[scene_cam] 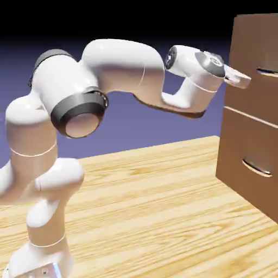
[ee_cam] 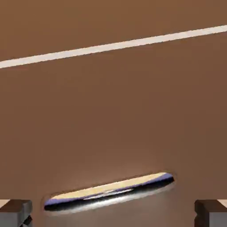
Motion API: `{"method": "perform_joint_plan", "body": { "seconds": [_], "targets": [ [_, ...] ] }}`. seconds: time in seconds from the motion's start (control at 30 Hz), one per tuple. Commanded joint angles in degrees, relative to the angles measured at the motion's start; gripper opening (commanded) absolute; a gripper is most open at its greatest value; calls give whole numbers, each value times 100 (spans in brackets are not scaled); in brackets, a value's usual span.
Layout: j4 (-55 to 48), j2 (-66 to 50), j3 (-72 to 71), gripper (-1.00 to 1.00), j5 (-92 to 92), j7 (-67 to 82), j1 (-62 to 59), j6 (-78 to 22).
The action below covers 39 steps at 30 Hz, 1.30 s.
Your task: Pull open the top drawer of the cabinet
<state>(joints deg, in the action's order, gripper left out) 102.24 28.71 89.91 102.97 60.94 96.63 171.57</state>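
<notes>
The brown cabinet [scene_cam: 251, 32] stands at the exterior view's right. Its top drawer [scene_cam: 252, 95] is flush with the front and carries a curved silver handle [scene_cam: 269, 71]. My gripper [scene_cam: 240, 80] is level with that handle, just short of it, pointing at the drawer front. In the hand view the drawer's brown face [ee_cam: 115, 124] fills the picture. The silver handle [ee_cam: 108, 191] lies low between my two grey fingertips [ee_cam: 15, 213]. The gripper [ee_cam: 113, 216] is open, with nothing held and the fingertips wider apart than the handle is long.
Below the top drawer sits the lower drawer [scene_cam: 239, 144] with its own silver handle [scene_cam: 256, 167]. A pale seam [ee_cam: 111, 46] crosses the hand view. The wooden table [scene_cam: 152, 206] runs up to the cabinet's base.
</notes>
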Motion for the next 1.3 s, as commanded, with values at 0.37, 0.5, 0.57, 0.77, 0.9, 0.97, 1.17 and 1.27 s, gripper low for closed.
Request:
{"method": "perform_joint_plan", "body": {
  "seconds": [0.37,0.5,0.57,0.77,0.9,0.97,1.17,1.27],
  "targets": [
    [-1526,-103,2335,0,2674,2686,2492,-63],
    [-2035,-137,3113,0,3566,3581,3323,-84],
    [-2289,-154,3503,0,4012,4028,3738,-95],
    [-3162,438,3987,0,3410,5129,4440,20],
    [-3826,925,4309,0,2833,5943,4934,117],
    [-3826,925,4309,-100,2833,5943,4934,117],
    [-3102,177,4467,-100,3710,4502,4709,134],
    [-2479,-260,4057,-100,4213,3826,4191,20]
  ]
}}
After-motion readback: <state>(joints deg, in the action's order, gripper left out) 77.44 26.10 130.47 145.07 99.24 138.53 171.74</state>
